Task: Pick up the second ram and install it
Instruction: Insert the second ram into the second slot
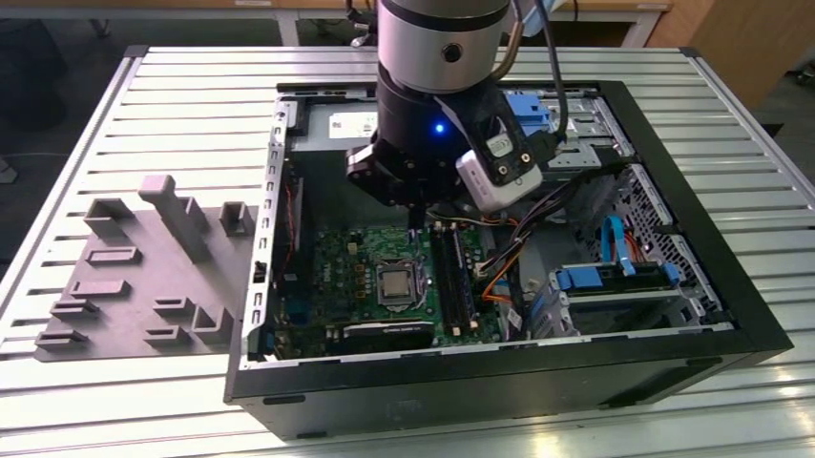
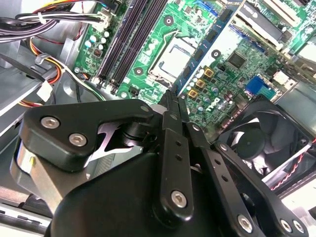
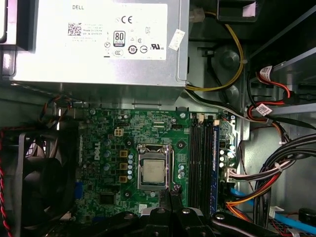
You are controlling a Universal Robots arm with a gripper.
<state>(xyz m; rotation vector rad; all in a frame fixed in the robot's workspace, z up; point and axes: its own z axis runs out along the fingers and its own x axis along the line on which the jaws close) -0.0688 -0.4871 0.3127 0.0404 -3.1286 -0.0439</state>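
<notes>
My gripper (image 1: 417, 218) hangs inside the open computer case, above the green motherboard (image 1: 344, 277). Its thin black fingers are shut on a thin ram stick, as the second wrist view shows (image 2: 173, 95) (image 3: 170, 191). The fingertips hover near the CPU socket (image 3: 152, 170), beside the row of long black memory slots (image 3: 200, 163). A dark-blue ram stick (image 3: 216, 160) sits seated in the slot farthest from the socket. The grey holder tray (image 1: 140, 286) lies outside the case on the exterior view's left, and I see no stick on it.
The grey power-supply box (image 3: 98, 44) sits at the back of the case. A black fan (image 2: 256, 143) is beside the board. Bundled cables (image 3: 276, 163) and blue drive brackets (image 1: 598, 277) crowd the side past the slots. The case stands on a slatted metal table (image 1: 153, 114).
</notes>
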